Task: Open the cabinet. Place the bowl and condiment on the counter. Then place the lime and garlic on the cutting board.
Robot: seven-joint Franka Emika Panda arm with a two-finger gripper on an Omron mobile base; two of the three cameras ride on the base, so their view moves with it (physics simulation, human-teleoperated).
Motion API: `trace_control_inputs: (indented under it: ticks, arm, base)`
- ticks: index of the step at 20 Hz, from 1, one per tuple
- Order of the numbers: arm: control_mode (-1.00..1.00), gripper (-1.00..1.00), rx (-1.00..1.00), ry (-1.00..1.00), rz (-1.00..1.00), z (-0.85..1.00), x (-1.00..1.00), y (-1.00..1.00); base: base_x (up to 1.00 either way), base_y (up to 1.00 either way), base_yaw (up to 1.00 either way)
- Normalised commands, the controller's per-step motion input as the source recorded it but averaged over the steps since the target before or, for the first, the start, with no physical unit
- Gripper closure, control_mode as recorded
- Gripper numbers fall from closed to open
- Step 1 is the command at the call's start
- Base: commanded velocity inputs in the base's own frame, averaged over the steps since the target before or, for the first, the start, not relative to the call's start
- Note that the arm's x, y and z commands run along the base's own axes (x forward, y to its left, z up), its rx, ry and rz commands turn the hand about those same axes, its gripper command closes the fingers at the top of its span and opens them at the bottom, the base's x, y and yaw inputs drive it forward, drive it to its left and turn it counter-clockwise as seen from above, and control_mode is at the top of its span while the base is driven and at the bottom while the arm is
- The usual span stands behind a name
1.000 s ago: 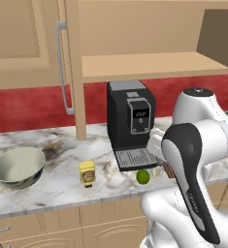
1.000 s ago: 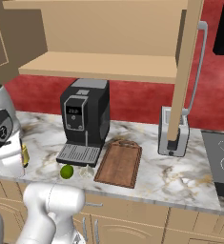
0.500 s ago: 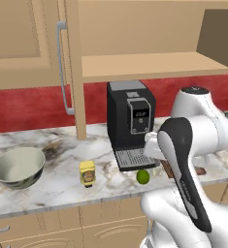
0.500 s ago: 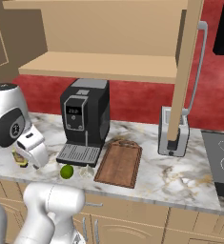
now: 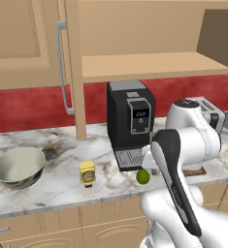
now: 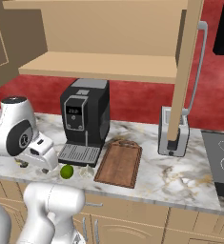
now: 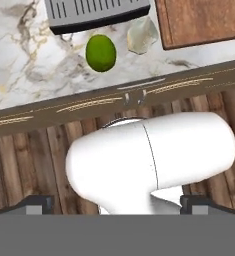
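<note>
Lime (image 7: 100,52) lies beside garlic (image 7: 142,36) on counter (image 7: 34,60).

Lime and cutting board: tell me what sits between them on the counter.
A pale garlic bulb lies between the lime and the cutting board, close to both, in the hand view. The right base view shows the same order along the counter.

The cabinet (image 5: 72,68) stands open above the counter (image 5: 52,186), its door edge-on with a long silver handle (image 5: 63,68) and a bare shelf (image 5: 149,65) inside. The bowl (image 5: 18,167) sits far left on the counter, the condiment (image 5: 87,173) to its right, then the lime (image 5: 143,177) just before the black coffee machine (image 5: 130,123). The white arm's gripper is just left of the lime in the right base view.
</note>
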Motion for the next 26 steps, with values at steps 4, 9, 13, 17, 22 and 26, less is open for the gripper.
trace_control_inputs:
  ticks: [4, 9, 13, 17, 22, 26]
  arm:
    - [-1.00, -1.00, 0.00, 0.00, 0.10, -0.23, 0.48, -0.06]
    - [-1.00, -1.00, 0.00, 0.00, 0.09, -0.25, 0.33, -0.04]
    - [-1.00, -1.00, 0.00, 0.00, 0.08, -0.37, 0.13, -0.04]
    - [-1.00, -1.00, 0.00, 0.00, 0.05, -0.34, 0.25, -0.01]
    - [-1.00, -1.00, 0.00, 0.00, 0.04, -0.27, 0.38, -0.06]
    - [-1.00, -1.00, 0.00, 0.00, 0.04, -0.24, 0.30, -0.09]
  base:
    - [0.00, 0.00, 0.00]
    - [0.00, 0.00, 0.00]
    - [0.00, 0.00, 0.00]
    - [0.00, 0.00, 0.00]
    - [0.00, 0.00, 0.00]
    - [0.00, 0.00, 0.00]
